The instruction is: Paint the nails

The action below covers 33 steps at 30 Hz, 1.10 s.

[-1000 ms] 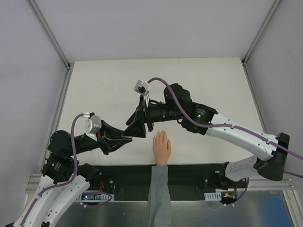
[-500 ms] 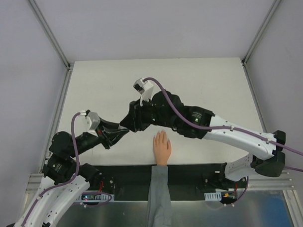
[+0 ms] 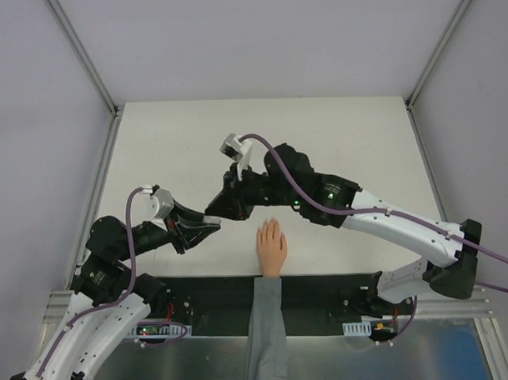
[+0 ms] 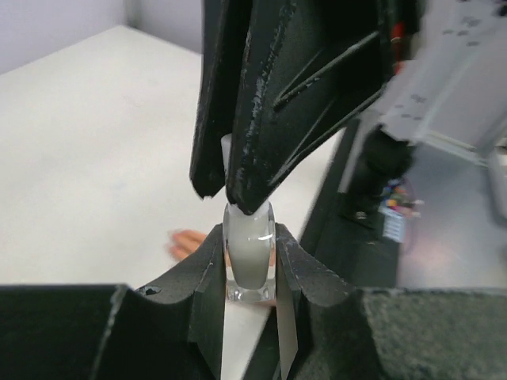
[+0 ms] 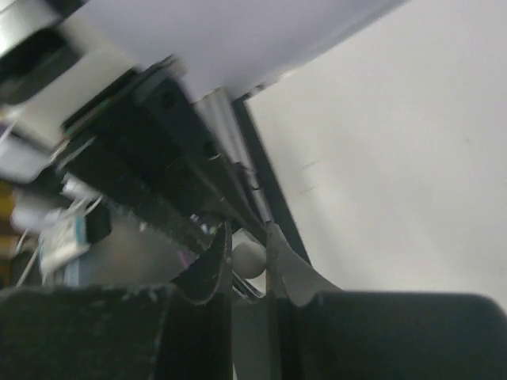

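Open room over far table [image 3: 344, 128]; right arm [image 3: 355, 205] high just beyond sleeved hand [image 3: 271, 246].

From above I can't make out the nails [image 3: 270, 224]; they're too small. On the left wrist view, the hand [image 4: 184, 240] peeks out left of my left claw [image 4: 249, 237], mostly hidden behind it. The bottle [image 4: 249, 265] loses its top inside the right claw [image 4: 228, 196]. On the blurred right wrist view, a pale blob [image 5: 249, 258] sits between the fingers and I can't tell what it is.

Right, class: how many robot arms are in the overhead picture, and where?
2. The left arm comes from bottom left, the right arm from bottom right; their jaws meet on a small bottle left of the hand.
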Each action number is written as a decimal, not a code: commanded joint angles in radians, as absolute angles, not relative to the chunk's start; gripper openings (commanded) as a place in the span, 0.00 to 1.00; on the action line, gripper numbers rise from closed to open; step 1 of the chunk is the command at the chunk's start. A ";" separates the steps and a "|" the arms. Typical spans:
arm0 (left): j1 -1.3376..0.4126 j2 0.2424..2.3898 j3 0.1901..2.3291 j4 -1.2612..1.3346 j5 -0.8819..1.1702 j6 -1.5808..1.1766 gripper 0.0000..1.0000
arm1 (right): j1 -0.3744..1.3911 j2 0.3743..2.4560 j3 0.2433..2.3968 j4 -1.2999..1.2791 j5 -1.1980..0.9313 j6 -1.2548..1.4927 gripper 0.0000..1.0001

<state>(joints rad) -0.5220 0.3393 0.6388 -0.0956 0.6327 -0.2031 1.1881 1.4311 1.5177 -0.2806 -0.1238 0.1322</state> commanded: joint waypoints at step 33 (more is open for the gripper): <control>-0.532 0.330 0.650 -0.058 0.517 -0.176 0.00 | 1.224 1.419 1.578 -0.324 0.077 0.244 0.50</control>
